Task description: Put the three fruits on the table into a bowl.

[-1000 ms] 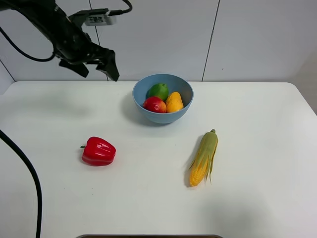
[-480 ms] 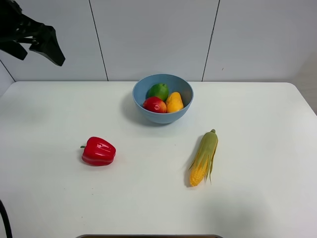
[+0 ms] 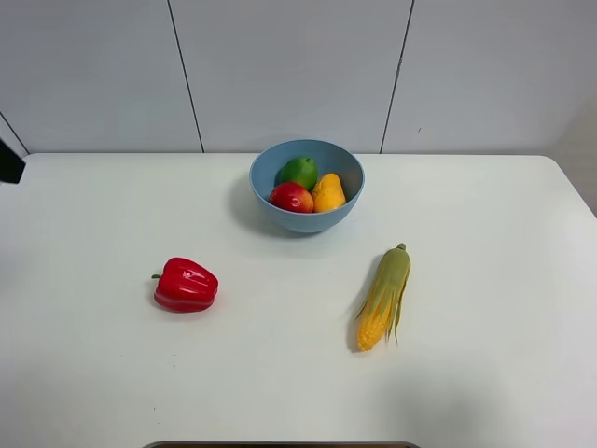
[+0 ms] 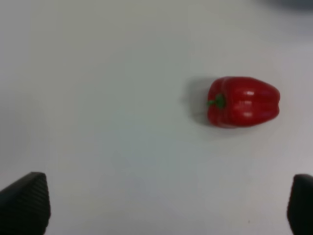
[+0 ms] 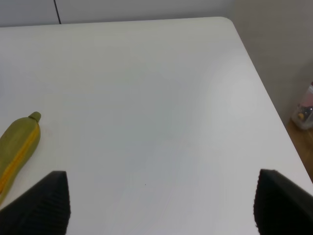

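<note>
Looks basically done: the lime (image 3: pixel 298 171), red fruit (image 3: pixel 292 197) and orange fruit (image 3: pixel 327 192) are all sat in the bowl (image 3: pixel 347 213), both tools (image 4: pixel 161 208) (image 5: pixel 161 203) are spread wide and empty, so nothing else is needed.

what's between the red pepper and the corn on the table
Nothing: in the high view, the stretch of white table between the pepper and the corn is bare. The blue bowl with the fruits sits farther back, off that line.
</note>
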Motion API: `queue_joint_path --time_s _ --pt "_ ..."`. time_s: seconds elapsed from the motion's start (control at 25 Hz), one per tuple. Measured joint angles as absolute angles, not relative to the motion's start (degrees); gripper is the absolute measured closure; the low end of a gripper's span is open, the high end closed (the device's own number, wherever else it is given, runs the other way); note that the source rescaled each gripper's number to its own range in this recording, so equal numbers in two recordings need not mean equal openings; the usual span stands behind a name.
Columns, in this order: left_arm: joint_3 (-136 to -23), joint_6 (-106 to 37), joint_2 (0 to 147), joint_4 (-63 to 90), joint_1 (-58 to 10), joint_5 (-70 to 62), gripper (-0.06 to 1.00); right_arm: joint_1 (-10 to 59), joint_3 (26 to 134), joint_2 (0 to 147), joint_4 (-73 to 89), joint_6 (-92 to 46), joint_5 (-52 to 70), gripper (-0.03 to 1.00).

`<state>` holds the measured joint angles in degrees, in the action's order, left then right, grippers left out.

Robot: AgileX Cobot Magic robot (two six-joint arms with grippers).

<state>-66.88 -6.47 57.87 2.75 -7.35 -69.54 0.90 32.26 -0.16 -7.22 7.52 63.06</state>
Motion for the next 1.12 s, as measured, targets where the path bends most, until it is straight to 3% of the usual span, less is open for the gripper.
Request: queue_joint_path --time_s 0.4,0.8,1.12 --pt "-50.0 -1.7 31.5 -0.9 -6.6 -69.6 -0.03 0.9 32.3 -0.2 -7.2 7.5 63.1 0.48" --pt "-31.5 0.0 5.7 -1.5 3.3 -64.4 -0.03 0.9 32.3 -0.2 -7.2 7.5 63.1 0.48" --pt "-26.0 -0.8 0.0 0.8 3.9 -62.9 -0.03 0.9 32.3 -0.2 -7.2 7.5 63.1 0.48"
